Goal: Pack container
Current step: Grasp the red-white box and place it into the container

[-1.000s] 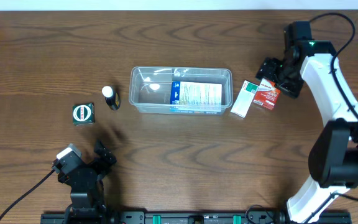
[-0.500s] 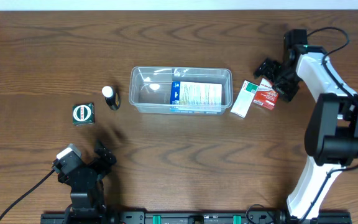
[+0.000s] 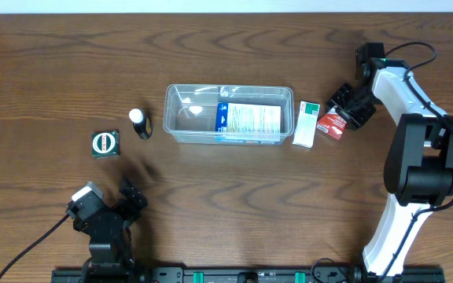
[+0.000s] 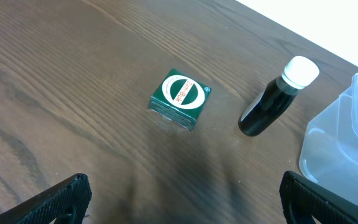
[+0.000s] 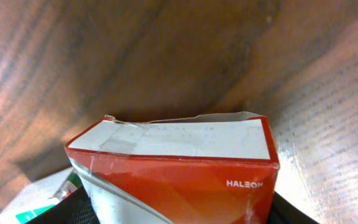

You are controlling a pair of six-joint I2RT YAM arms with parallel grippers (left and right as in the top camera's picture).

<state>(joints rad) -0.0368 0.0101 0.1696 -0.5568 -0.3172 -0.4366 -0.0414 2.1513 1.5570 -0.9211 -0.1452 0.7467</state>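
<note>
Two boxes lie just right of the container, a clear tub in the middle of the desk with one blue-and-white pack flat in its right half. The green-and-white box is just beside the tub's end wall. The red box is next to that, at the tips of the right hand. The step in hand looks like taking the red box. In the wrist view the fingers sit low at either side of the carton, but I cannot tell whether they press on it. To do this well, I judge the grip should fall square and centred across the carton's sides, since the torn, taped flap on top looks soft and could crumple. The box should then be lifted clear before it is carried over, so the neighbouring box is not dragged along, and set in the bare left half. The left hand sits with fingers spread wide, holding nothing, facing a small green box and a dark bottle with a white cap, both left of the tub. The desk is dark, matte wood-grain, and of the room only a pale strip shows beyond its far edge.
</note>
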